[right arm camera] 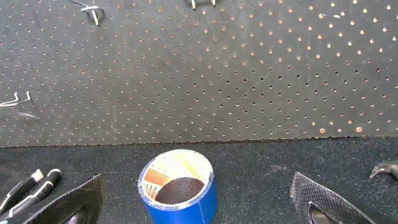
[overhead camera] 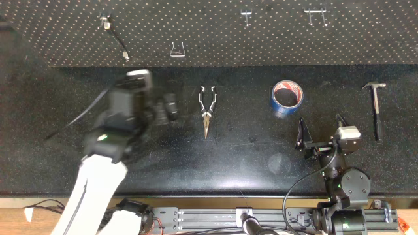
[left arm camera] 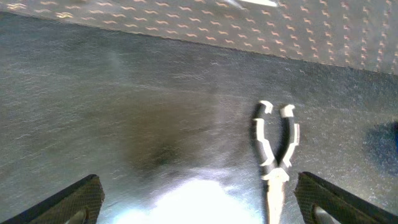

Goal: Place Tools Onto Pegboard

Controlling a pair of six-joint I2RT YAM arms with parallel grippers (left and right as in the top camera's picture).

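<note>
Black mat (overhead camera: 248, 156) below pegboard (overhead camera: 209, 32) — left gripper (left arm camera: 199, 200) released beside pliers (left arm camera: 275, 155), right gripper (overhead camera: 320, 132) released facing tape (right arm camera: 178, 185), seemingly pre-grasp.

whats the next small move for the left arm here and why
Probably shift the left gripper sideways until it is centred over the black-and-white-handled needle-nose pliers. Its jaws stand open and hold nothing, while the pliers lie flat on the black table mat, close to one jaw rather than midway between the two.

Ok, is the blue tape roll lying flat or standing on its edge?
Lying flat. The blue tape roll rests on the black mat with its core hole facing up.
</note>
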